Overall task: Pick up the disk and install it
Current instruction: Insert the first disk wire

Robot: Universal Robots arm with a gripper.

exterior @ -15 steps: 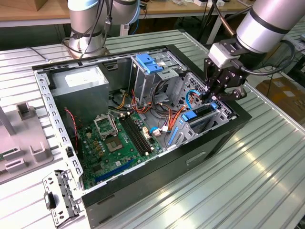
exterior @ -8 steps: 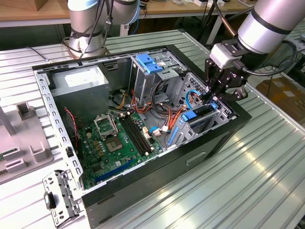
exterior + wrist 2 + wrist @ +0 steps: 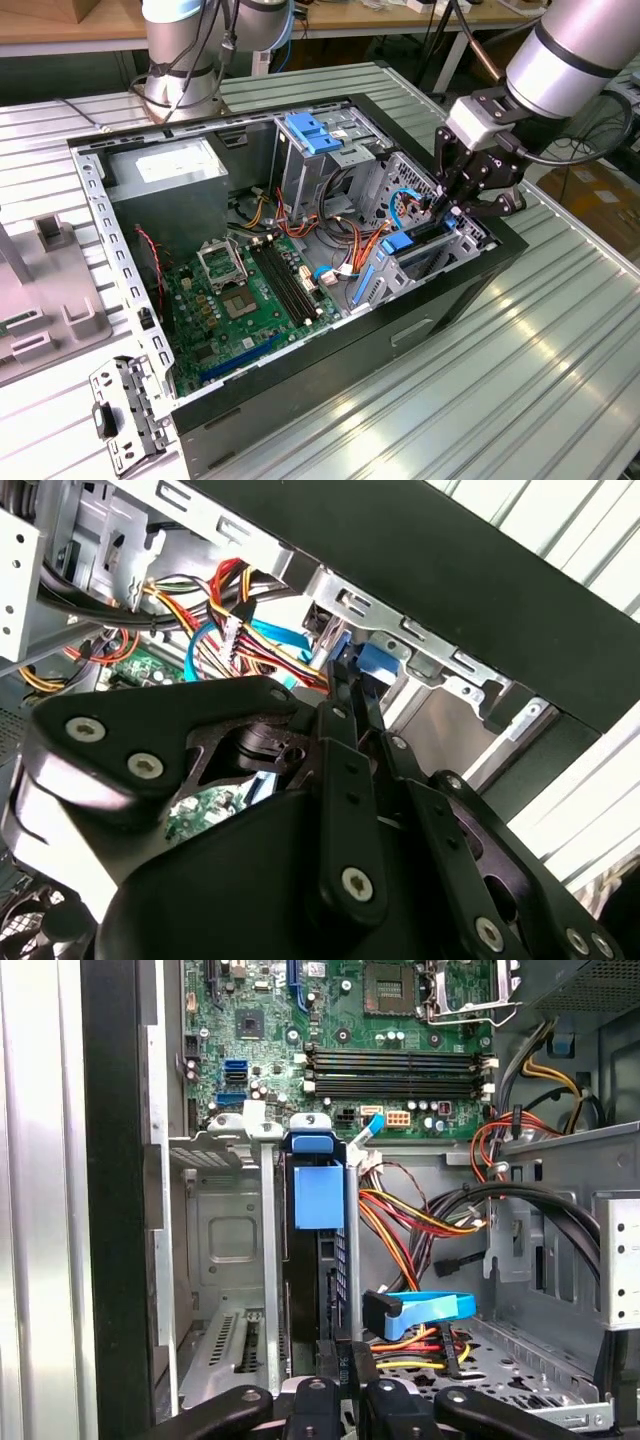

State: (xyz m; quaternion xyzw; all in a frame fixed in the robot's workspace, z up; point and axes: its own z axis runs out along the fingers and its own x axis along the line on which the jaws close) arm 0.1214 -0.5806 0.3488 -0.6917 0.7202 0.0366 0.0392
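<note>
Disk [image 3: 318, 1260]: stands on edge in the drive cage [image 3: 225, 1230] at the front corner of the open computer case [image 3: 300, 370], blue carrier rail uppermost, beside the motherboard [image 3: 245, 295]. Gripper [image 3: 452, 205] closed narrowly on its end. Handling, judged: rigid metal, fairly heavy, shock-sensitive; best held by the carrier rails, not the label face. Obscured: label, lower body, connectors and the exact finger contact, behind cage walls and cables [image 3: 420, 1210].

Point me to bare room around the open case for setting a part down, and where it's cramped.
Free: the ribbed table on the exterior view's right of the case. Crowded: the drive cage, where the pincer sits at the disk beside bundled cables.
</note>
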